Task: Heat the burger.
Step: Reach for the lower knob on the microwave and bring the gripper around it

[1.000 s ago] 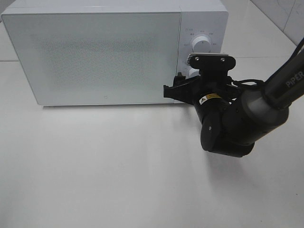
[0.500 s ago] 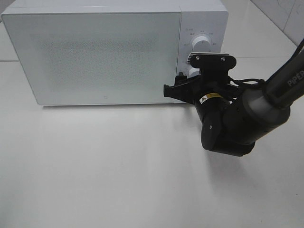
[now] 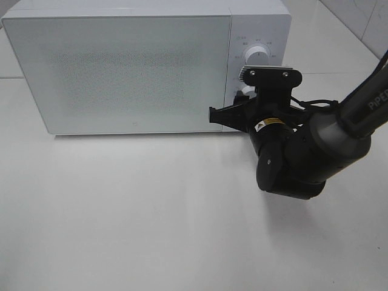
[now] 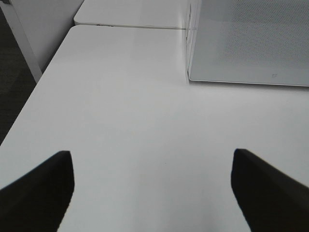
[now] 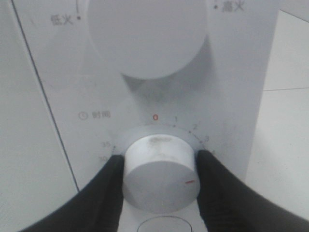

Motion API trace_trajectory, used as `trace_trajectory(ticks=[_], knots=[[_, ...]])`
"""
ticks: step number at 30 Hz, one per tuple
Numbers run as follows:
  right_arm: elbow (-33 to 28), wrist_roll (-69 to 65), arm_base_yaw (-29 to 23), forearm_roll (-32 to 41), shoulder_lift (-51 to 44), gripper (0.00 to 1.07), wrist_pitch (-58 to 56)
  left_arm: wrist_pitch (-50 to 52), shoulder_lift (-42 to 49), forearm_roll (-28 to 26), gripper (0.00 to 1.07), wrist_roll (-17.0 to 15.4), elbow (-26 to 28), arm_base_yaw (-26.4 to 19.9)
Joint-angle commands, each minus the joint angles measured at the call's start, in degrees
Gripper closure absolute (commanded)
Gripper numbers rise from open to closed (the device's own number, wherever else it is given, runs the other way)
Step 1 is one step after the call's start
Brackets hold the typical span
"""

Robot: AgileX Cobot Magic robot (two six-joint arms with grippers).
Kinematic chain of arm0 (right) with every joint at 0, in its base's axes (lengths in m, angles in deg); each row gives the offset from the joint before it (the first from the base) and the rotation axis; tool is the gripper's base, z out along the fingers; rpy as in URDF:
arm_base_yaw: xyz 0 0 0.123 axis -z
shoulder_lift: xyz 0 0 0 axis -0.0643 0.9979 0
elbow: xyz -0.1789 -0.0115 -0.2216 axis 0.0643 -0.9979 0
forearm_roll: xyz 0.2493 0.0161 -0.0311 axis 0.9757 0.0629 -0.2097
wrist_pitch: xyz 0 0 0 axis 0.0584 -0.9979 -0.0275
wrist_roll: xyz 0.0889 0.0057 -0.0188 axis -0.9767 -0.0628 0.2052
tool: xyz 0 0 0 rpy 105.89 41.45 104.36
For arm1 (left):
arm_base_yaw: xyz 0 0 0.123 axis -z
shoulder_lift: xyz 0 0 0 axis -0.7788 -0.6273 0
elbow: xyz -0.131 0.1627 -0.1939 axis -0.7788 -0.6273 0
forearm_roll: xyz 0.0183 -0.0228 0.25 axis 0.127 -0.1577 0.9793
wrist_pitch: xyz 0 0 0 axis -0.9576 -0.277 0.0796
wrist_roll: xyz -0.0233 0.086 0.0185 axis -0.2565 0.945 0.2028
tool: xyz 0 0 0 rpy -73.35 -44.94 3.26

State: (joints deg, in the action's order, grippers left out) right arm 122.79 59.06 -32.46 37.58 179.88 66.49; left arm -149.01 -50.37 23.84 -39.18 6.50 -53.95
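Between our right gripper [image 5: 161, 166] fingers sits the timer knob [image 5: 159, 176], pinched so we can turn it. Our left gripper [image 4: 150, 153] is open, empty.

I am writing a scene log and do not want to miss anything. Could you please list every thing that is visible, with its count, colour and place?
microwave: 1, white, at the back of the table, door closed
upper knob: 1, white, on the microwave's control panel
lower knob: 1, white with a red mark, below the upper knob
table: 1, white, under the microwave
burger: 0 in view
left gripper: 1, black, open, above the table with nothing between its fingers
right gripper: 1, black, fingers closed on the lower knob
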Motion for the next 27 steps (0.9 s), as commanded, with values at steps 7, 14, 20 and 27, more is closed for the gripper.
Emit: trace_trajectory(ticks=[7,14,20,27], knots=[[1.3,-4.7,0.7,-3.4,-1.2,1.07,6.0,0.6,1.2,-0.3,0.23,0.0,-0.2,-0.3],[1.3,-17.8,0.9,-10.1,-1.2,1.07,8.4,0.6,1.2,-0.3,0.23,0.0,-0.2,-0.3],[1.3,-31.7,0.9,-11.1,-1.2,1.07,9.7,0.6,1.2,-0.3,0.23,0.0,-0.2,-0.3],[1.3,-59.5,0.9,-12.2,-1.0,1.07,8.9,0.6,1.2,-0.3,0.23,0.0,-0.2,-0.3]])
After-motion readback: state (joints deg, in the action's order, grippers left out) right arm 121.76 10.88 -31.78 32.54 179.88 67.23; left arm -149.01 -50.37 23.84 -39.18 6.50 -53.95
